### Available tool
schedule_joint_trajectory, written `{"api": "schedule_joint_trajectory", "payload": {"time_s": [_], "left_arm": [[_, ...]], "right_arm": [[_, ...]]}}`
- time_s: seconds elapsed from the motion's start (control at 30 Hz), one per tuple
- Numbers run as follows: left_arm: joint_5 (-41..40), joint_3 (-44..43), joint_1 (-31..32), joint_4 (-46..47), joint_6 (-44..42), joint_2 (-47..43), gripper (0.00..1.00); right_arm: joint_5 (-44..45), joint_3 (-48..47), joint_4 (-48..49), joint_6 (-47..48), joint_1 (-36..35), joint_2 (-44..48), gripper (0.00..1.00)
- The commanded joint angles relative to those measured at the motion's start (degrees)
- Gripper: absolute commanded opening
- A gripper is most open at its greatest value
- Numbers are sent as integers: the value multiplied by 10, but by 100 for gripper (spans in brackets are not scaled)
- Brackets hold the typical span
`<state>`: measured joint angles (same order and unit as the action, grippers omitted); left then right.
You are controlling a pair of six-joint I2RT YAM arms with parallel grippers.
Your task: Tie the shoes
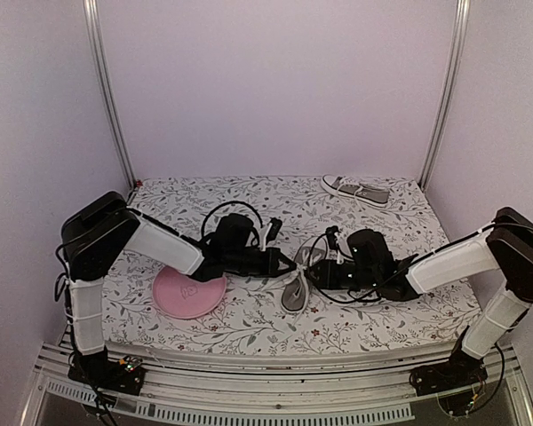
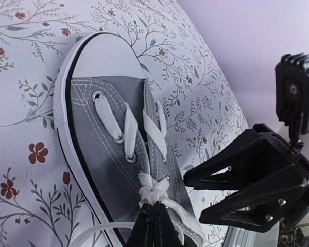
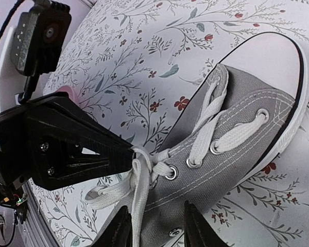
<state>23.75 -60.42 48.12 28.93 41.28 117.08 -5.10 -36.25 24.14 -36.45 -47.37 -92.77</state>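
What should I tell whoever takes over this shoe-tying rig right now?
Left gripper: shut on the lace at the top eyelets of the near shoe.
Right gripper: open, with a loose lace end running between its fingers.
Far shoe: lies apart at the back right.
Done: lace bunched into a crossing; no bow visible.
Left: the bow on this shoe, then the far one.

left gripper: fingers closed | right gripper: fingers apart | both arms extended inward
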Motion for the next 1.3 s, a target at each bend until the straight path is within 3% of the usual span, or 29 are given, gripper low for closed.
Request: {"api": "schedule_joint_trajectory", "payload": {"time_s": [0.0, 0.43, 0.63, 0.7, 1.27], "left_arm": [[-31, -6, 4, -40, -30, -23, 0], [-43, -17, 12, -61, -42, -28, 0], [-23, -12, 12, -38, -31, -38, 0], [-15, -9, 12, -27, -25, -38, 0], [-9, 8, 11, -14, -5, -38, 0]], "right_arm": [[-5, -38, -3, 23, -12, -26, 35], [48, -84, -51, 44, -25, -75, 30], [70, -81, -60, 36, -26, -77, 7], [77, -79, -57, 28, -26, -72, 3], [4, -65, 49, 37, -26, -86, 2]]}}
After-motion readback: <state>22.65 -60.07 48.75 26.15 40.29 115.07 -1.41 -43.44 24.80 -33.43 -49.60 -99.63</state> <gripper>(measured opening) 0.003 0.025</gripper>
